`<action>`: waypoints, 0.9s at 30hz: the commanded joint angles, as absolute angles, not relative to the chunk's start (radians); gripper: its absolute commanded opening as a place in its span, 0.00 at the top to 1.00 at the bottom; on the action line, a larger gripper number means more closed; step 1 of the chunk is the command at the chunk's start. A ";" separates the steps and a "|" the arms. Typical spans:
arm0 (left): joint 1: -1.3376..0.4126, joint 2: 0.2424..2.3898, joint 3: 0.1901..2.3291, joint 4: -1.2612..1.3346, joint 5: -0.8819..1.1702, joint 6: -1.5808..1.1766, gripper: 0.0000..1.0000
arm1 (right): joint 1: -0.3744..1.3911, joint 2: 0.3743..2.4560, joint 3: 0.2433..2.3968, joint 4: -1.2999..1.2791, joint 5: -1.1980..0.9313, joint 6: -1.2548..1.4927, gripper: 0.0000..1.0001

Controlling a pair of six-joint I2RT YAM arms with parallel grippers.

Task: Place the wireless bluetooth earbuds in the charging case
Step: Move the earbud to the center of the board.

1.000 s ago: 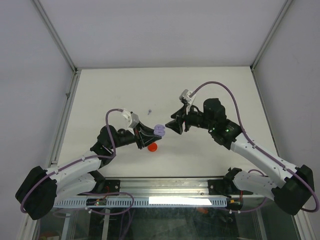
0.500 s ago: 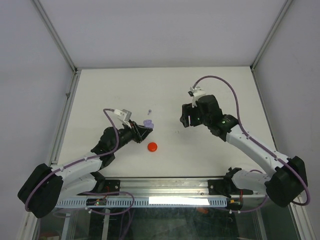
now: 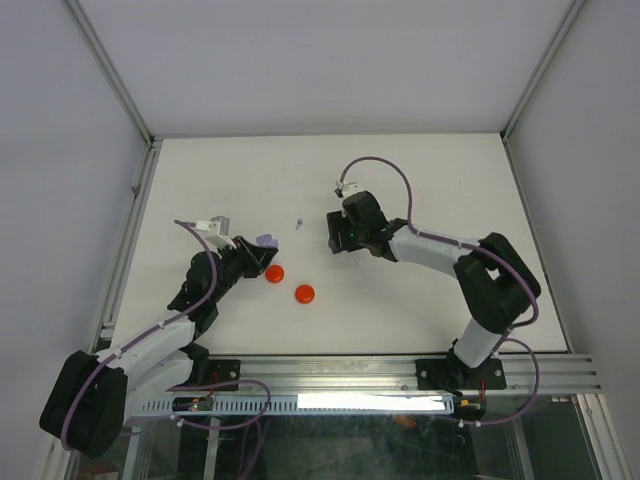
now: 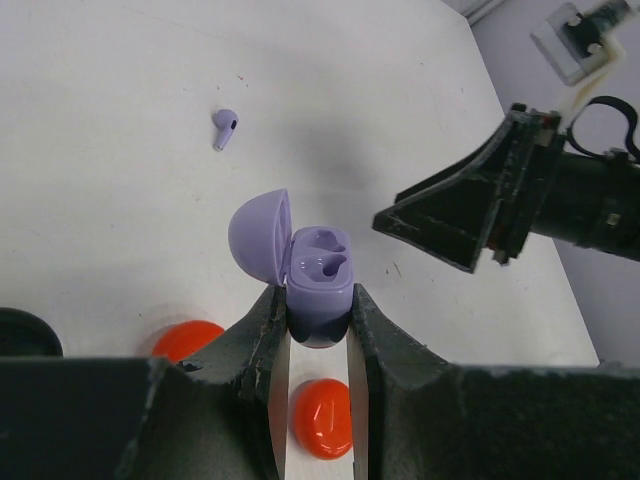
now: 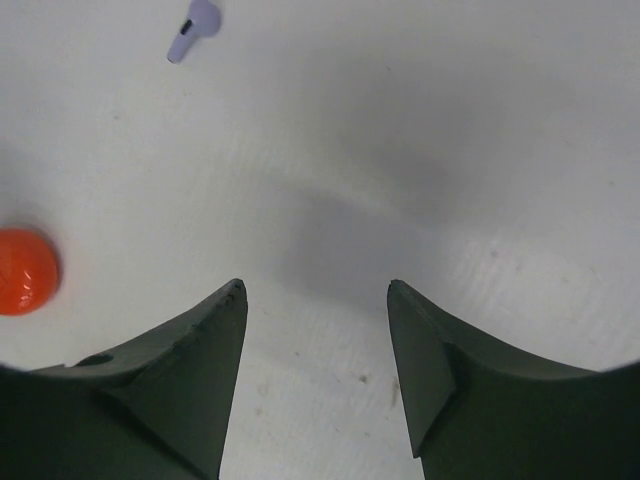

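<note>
Left jaws: closed on the lower body of the charging case [image 4: 320, 285], a glossy lavender shell with its domed lid hinged open; one well looks filled, the other empty.
Right jaws: open, empty, over the matte white counter [image 5: 420, 120].
Earbud [image 5: 195, 28]: lavender, short-stemmed, loose on the counter ahead of the right jaws, well apart from the case.
Hazards: the small, smooth earbud may skid or squirt from a pinch; the narrowly held case may twist under insertion.
Red discs [image 4: 322, 417]: glossy, coin-like, near the case.

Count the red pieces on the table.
2. One red piece beside the left claw; the other red piece right of it, nearer the robot. Arms may hide more.
</note>
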State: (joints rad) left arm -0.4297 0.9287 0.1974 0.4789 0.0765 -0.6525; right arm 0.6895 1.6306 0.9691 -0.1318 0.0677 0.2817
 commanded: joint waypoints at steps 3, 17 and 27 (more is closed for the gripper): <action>-0.417 0.854 0.203 0.425 0.049 -0.693 1.00 | 0.750 1.804 1.142 0.083 0.126 0.333 0.39; -0.417 0.781 0.227 0.331 0.069 -0.681 1.00 | 0.806 2.110 1.425 0.104 0.240 0.351 0.42; -0.418 0.792 0.226 0.330 0.082 -0.684 1.00 | 0.818 2.173 1.463 0.063 0.273 0.310 0.61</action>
State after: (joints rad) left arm -0.4236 0.7979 0.1974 0.3115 0.0704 -0.6731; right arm 0.8070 2.1612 1.4326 0.0586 0.2321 0.3290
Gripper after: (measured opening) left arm 0.226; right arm 0.437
